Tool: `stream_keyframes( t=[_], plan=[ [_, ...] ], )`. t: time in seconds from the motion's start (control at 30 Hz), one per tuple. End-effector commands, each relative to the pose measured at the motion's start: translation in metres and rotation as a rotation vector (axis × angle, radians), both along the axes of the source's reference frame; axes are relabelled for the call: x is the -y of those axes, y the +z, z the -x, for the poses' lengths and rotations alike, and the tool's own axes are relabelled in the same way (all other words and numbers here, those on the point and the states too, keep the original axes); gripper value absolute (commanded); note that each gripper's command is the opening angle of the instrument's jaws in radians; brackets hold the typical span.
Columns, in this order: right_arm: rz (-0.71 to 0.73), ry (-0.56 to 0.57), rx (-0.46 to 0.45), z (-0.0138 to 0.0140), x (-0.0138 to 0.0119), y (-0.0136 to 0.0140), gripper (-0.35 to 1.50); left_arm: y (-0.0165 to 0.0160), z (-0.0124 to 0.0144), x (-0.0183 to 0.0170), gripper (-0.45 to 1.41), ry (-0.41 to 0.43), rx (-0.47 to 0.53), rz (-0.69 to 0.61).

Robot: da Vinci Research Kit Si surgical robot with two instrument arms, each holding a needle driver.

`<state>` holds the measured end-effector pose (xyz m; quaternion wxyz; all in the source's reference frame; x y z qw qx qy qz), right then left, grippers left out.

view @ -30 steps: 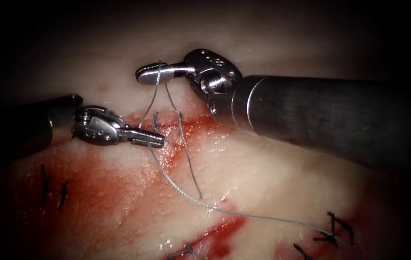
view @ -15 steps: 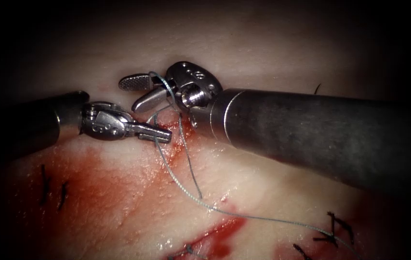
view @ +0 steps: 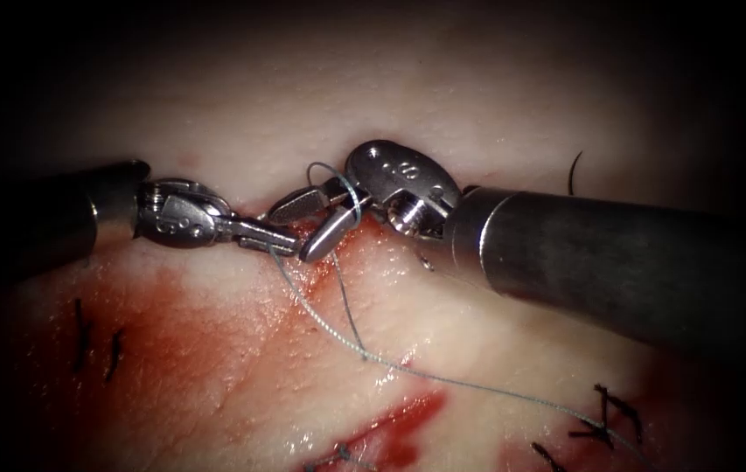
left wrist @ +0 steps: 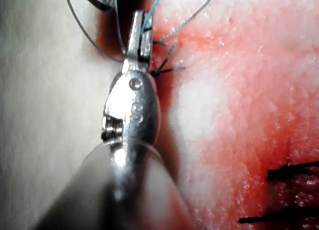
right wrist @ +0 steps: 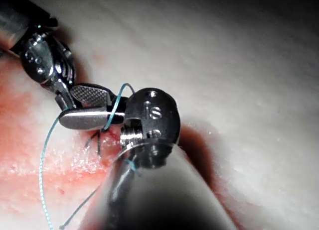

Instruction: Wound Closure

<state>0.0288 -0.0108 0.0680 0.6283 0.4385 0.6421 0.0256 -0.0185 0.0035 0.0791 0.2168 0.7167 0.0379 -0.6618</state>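
Knot-tying on the tissue (view: pixel 495 350): left pincer (view: pixel 281 242) holds the thread (view: pixel 338 325) at the cut's upper end, right pincer (view: pixel 313 229), jaws wide with thread looped around it, must grasp a strand.

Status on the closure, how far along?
Done: dark stitches already sit left of the cut. In hand: left tool is shut on the thread at the cut; right tool open, thread looped around its jaws. Left: cut between them not closed.

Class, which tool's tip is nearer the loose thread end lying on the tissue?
Right. The right tool, open, sits above the loose end; the left tool, shut on the thread, is slightly farther up.
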Motion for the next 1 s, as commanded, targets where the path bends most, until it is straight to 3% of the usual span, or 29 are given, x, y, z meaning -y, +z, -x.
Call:
stream_keyframes(
  t=[0.03,0.17,0.37,0.4,0.43,0.47,0.6,0.77,0.87,1.0],
  plan=[
    [0.008,-0.008,-0.002,-0.0006,-0.0004,0.0007,0.37,0.0004,0.0005,-0.0007,-0.45,0.0,0.003,0.003],
    [0.057,-0.146,0.018,-0.0004,0.0004,0.0013,0.14,0.0001,-0.0004,-0.0005,-0.45,0.006,0.0,0.005],
    [0.135,-0.348,0.038,-0.0006,0.0026,0.0025,0.14,0.0001,-0.0006,-0.0003,-0.45,0.001,-0.001,0.006],
    [0.169,-0.436,0.05,-0.0006,0.0033,0.0032,0.17,0.0,-0.0006,-0.0002,-0.45,0.001,-0.002,0.006],
    [0.199,-0.527,0.069,-0.0008,0.004,0.0037,0.42,-0.0002,-0.0005,0.0,-0.45,0.001,-0.002,0.006],
    [0.199,-0.527,0.069,-0.0008,0.004,0.0037,0.42,-0.0002,-0.0005,0.0,-0.45,0.001,-0.002,0.006],
    [0.26,-0.688,0.096,-0.0014,0.0056,0.0047,0.83,-0.0006,-0.0002,0.0006,-0.45,-0.002,-0.007,-0.005],
    [0.304,-0.758,0.127,-0.0018,0.0064,0.0055,0.93,-0.0008,-0.0001,0.0009,-0.45,-0.002,-0.012,-0.016],
    [0.397,-0.757,0.138,-0.0026,0.0065,0.0066,1.09,-0.0008,-0.0001,0.0008,-0.45,-0.001,-0.015,-0.027],
    [0.464,-0.745,0.149,-0.0033,0.0063,0.0081,1.11,-0.0006,-0.0001,0.0008,-0.45,0.0,-0.019,-0.037]
  ],
)
